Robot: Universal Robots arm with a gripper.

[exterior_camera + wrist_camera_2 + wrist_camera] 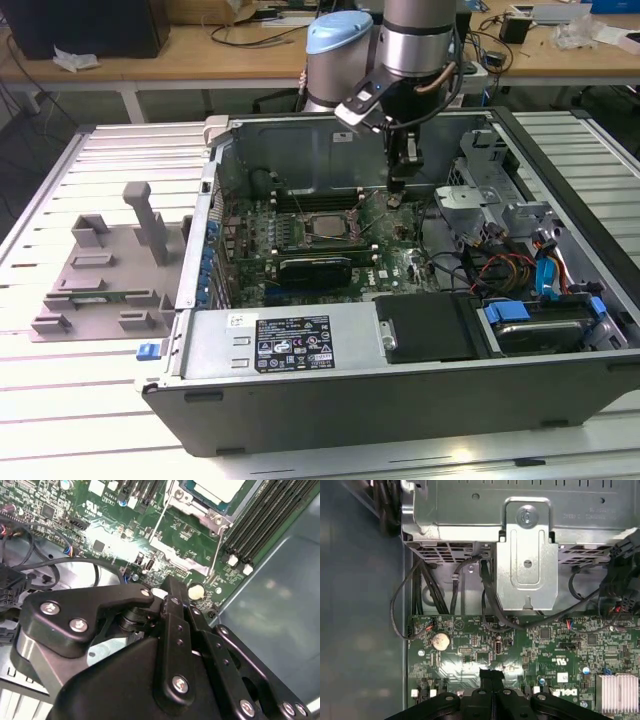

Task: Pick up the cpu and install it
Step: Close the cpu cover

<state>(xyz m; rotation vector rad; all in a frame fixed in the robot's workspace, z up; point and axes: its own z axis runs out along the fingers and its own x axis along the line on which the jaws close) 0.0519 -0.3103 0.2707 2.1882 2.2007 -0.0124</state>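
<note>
Centre of the exterior view, inside the open computer case (350,400): the cpu (322,226) lying flat in its socket on the motherboard (395,245), with the gripper (396,197) just to the exterior view's right of it, low over the board and clear of the chip. Added by the first wrist view: fingers (485,676) pressed together on nothing (a coin cell (440,640), black cables (427,587) and a metal drive cage (527,565) beyond them). Added by the second wrist view: the closed gripper (172,586) seen from behind, and past it a corner of the cpu (220,487) inside its metal frame (200,507), beside the memory slots (265,515).
</note>
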